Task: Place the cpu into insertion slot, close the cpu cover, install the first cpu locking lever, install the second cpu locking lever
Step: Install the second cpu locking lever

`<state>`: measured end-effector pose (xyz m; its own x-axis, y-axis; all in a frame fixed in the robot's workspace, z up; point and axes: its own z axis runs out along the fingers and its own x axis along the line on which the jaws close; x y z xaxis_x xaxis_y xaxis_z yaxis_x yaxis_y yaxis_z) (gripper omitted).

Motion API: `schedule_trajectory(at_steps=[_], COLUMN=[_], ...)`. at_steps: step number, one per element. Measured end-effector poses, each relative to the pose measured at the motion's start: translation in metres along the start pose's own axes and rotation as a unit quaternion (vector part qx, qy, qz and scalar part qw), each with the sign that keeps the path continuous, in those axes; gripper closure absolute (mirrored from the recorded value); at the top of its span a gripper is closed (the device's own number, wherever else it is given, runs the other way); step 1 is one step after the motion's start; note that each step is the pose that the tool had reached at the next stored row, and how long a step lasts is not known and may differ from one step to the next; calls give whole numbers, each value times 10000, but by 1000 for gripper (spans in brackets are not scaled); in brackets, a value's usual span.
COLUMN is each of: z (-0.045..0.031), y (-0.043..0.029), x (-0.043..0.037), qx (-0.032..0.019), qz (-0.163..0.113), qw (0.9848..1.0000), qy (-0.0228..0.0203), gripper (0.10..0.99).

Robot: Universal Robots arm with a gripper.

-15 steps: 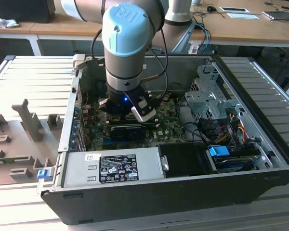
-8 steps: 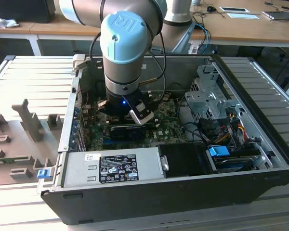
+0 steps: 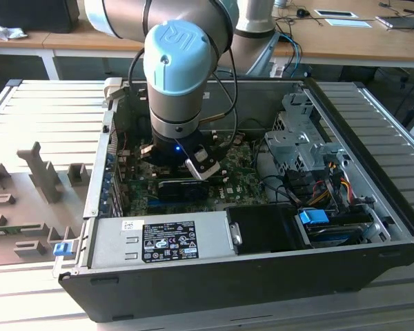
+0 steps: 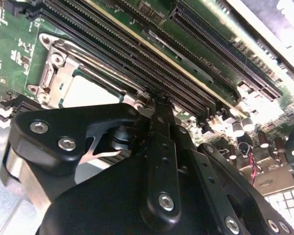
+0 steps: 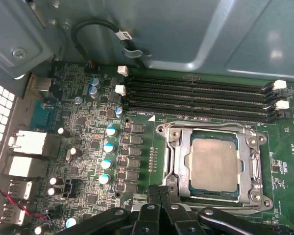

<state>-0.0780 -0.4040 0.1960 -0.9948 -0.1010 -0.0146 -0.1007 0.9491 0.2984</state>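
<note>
The cpu, a pale silvery square, lies flat in the insertion slot on the green circuit board. The silver cpu cover is folded down over it and frames its edges. In the second wrist view the cpu and the cover show just past the fingertips. My gripper is shut, its black fingers pressed together with nothing between them. Their tips sit at the socket's rim, close to the long memory slots. I cannot make out the locking levers' positions.
The arm reaches down into an open computer case. A grey power supply runs along the near wall, and a drive cage with cables stands at the exterior view's right. Capacitors stand beside the socket.
</note>
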Motion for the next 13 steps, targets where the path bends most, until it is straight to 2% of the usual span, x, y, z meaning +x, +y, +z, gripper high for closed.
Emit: schedule_trajectory(at_steps=[5, 10, 13], z=[-161, -290, -318], y=[50, 90, 99], x=[-2, -4, -4], qx=[1, 1, 0], qz=[0, 0, 0], qw=[10000, 10000, 10000], qy=[1, 2, 1], gripper=[980, 980, 980])
